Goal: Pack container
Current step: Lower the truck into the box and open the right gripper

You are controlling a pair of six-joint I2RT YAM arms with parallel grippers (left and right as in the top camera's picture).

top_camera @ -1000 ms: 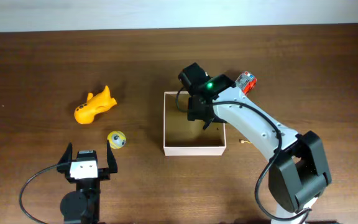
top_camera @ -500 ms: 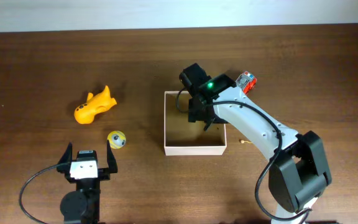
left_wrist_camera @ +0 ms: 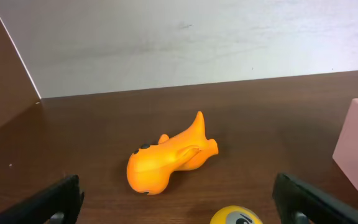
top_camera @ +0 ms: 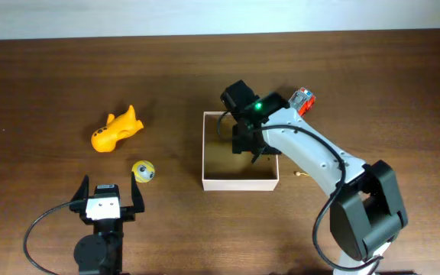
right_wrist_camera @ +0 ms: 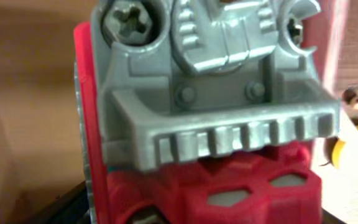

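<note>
One container (top_camera: 239,184) mid-table: square, shallow, white walls, tan inside. One orange toy (top_camera: 115,130), one yellow ball (top_camera: 143,171) to the container's left. Left gripper (top_camera: 110,191) gapes wide, empty; right gripper (top_camera: 249,149), part-spread over the container, clutches one red-and-grey toy (right_wrist_camera: 216,124).

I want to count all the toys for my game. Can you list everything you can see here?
orange fish-shaped plastic toy: one, orange, on the table left of the box
yellow ball with a printed eye: one, yellow, on the table nearer than the fish toy
square shallow box with white walls and a cardboard floor: one, white and tan, mid-table
red and grey plastic toy: one, on the table past the box's far right corner
red toy with a ribbed grey bumper: one, close up in the right wrist view, over the box's floor; grip unclear
tiny pale scrap: one, right of the box, too small to tell
brown wooden table: one
left gripper: black, open, beside the ball
right gripper: black, over the box
</note>
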